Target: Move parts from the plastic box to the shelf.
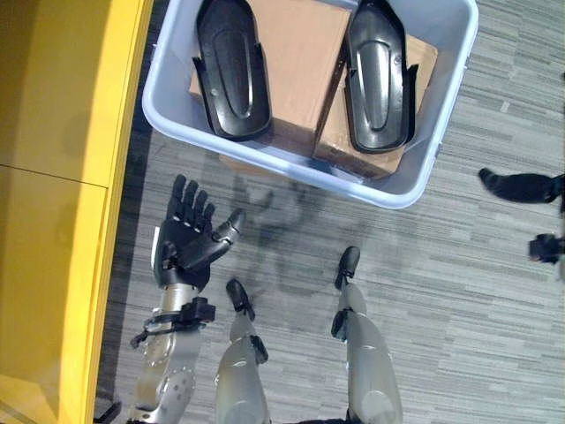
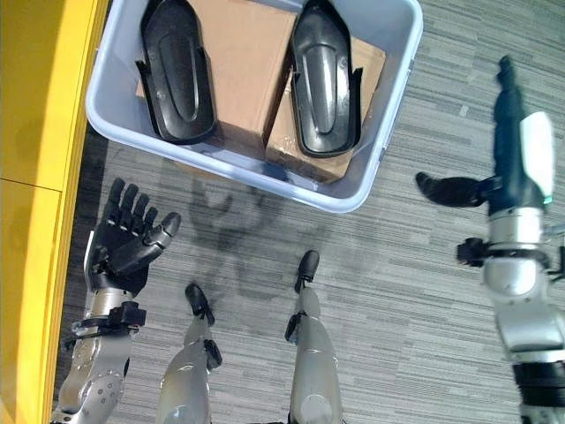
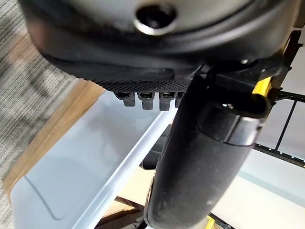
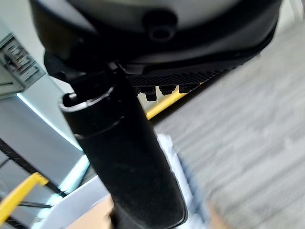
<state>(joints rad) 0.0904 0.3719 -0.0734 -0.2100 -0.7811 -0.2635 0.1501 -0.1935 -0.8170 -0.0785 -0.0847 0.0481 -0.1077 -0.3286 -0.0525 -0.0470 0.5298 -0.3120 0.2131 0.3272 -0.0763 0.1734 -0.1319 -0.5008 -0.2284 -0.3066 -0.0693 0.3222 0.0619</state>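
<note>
Left eye view: a pale box (image 1: 415,181) is sitting on a cardboard carton. Two black parts are lying inside it on cardboard cartons (image 1: 305,53). Left part (image 1: 231,69) and right part (image 1: 378,78) are lying side by side, apart, long axes running from the near box wall toward the far one, rounded ends pointing near. A yellow shelf (image 1: 62,221) is bordering the robot's left side. The left hand (image 1: 187,237) is hovering over the floor just short of the near box wall, palm up, fingers spread wide, holding nothing.

Right eye view: the same box and parts are showing, shifted leftward. The right hand (image 2: 512,168) is hanging over the floor, well apart from the box's right corner, fingers straight and pointing away, thumb sticking out toward the box, carrying nothing.

Left wrist view: the left hand's thumb is crossing the frame, fingers (image 3: 145,99) extending past the palm; beyond them the box wall and a strip of carton edge are showing.

Right wrist view: the right thumb and straight fingers (image 4: 167,88) are showing over floor, with the box rim and yellow shelf framing beyond.
</note>
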